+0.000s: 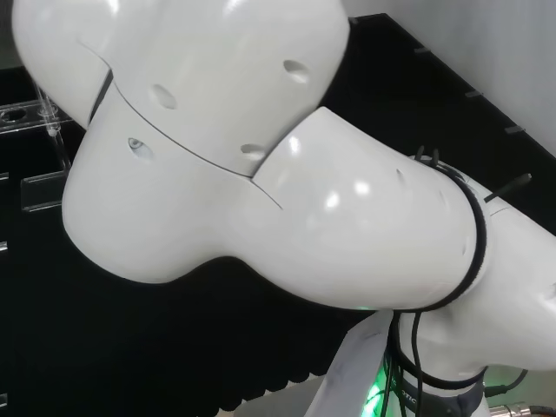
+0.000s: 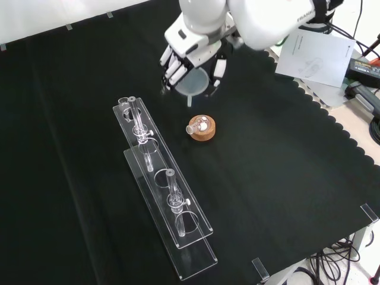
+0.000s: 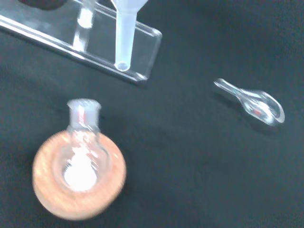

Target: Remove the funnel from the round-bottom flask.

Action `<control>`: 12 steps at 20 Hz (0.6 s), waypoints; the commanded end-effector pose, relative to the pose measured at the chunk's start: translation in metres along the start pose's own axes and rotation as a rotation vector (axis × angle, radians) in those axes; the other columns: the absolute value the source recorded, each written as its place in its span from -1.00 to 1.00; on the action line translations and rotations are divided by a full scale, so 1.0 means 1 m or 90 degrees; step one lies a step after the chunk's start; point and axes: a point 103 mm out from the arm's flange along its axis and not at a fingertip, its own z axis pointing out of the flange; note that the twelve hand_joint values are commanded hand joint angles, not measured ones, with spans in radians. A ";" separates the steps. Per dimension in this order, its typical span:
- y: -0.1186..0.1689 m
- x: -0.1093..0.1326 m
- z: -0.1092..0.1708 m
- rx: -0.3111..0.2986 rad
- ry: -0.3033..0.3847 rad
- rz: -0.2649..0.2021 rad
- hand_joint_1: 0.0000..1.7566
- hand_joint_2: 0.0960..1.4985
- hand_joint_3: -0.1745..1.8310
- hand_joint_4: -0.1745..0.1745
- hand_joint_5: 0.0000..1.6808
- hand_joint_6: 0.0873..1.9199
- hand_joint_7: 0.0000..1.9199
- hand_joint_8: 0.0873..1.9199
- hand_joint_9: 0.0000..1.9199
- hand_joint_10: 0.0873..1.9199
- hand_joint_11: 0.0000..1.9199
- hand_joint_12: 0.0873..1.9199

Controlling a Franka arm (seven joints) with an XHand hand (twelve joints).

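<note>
Black and white hand (image 2: 185, 56) near the top of the front view, fingers curled round the rim of a translucent white funnel (image 2: 194, 83) and gripping it from above. Funnel hanging with wide mouth up and narrow stem pointing straight down, long axis upright, stem tip clear of everything below. In the wrist view, stem of the funnel (image 3: 124, 40) seen hanging free, open at its lower end, with no glass around it. Below the hand and nearer the camera in the front view, close by but apart from the stem: small round-bottom flask (image 2: 200, 126) seated in a cork ring stand (image 2: 202, 132), neck empty and tilted toward the left of that view. Funnel therefore already out of the flask, lifted above and set off to one side of the neck; likely remaining step a carry away and a setting down on bare cloth. Farther out, to the left in the front view, long clear plastic rack (image 2: 163, 193) lying along the black cloth (image 2: 285, 178), with glass tubes standing in it. In the wrist view, small clear glass spoon-like piece (image 3: 254, 103) lying on the cloth, well apart from the flask. In the head view, big white arm links (image 1: 261, 156).
</note>
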 end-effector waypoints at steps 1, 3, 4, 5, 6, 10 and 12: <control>-0.042 -0.049 -0.040 -0.025 0.007 0.027 -0.17 0.03 -0.37 -0.25 -0.48 -1.00 -0.45 -0.35 0.10 -0.64 -0.27 0.24; -0.044 -0.057 -0.048 -0.032 0.012 0.035 -0.17 0.03 -0.37 -0.24 -0.48 -1.00 -0.45 -0.35 0.10 -0.64 -0.27 0.24; -0.044 -0.061 -0.053 -0.036 0.015 0.040 -0.17 0.03 -0.37 -0.24 -0.48 -1.00 -0.45 -0.35 0.10 -0.64 -0.27 0.24; -0.045 -0.064 -0.055 -0.038 0.018 0.043 -0.17 0.02 -0.37 -0.24 -0.48 -1.00 -0.45 -0.35 0.10 -0.64 -0.27 0.24; -0.045 -0.068 -0.058 -0.041 0.022 0.047 -0.17 0.02 -0.37 -0.24 -0.48 -1.00 -0.45 -0.35 0.10 -0.64 -0.27 0.24; -0.044 -0.078 -0.067 -0.050 0.022 0.055 -0.17 0.02 -0.37 -0.24 -0.48 -1.00 -0.45 -0.35 0.10 -0.64 -0.27 0.24; -0.042 -0.080 -0.070 -0.054 0.026 0.058 -0.17 0.01 -0.37 -0.24 -0.48 -1.00 -0.45 -0.35 0.10 -0.64 -0.27 0.24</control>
